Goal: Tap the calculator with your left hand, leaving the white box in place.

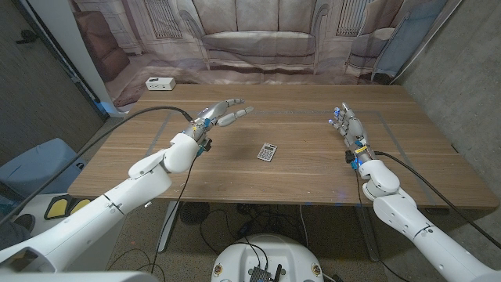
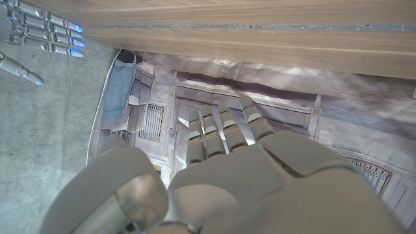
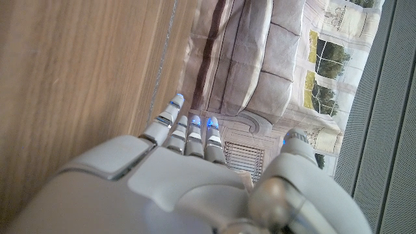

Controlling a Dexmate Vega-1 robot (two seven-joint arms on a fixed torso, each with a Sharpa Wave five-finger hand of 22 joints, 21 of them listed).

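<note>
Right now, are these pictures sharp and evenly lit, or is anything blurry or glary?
Head view: even soft light, calculator sharp but its keys too small to read, white box clear. Left wrist view: left hand close and softly blurred. Right wrist view: right hand soft, fingertips glowing blue.

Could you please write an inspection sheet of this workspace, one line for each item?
Surface: wooden table, bare wood.
Job's things: calculator near the table's middle; white box at the far left corner.
Clutter: nothing seen.
Hands: left hand open, fingers stretched out, left of the calculator and apart from it; right hand open, at the right side.
Cables: black cable along the left arm; more on the floor under the table.
Surroundings: printed backdrop showing a sofa.
</note>
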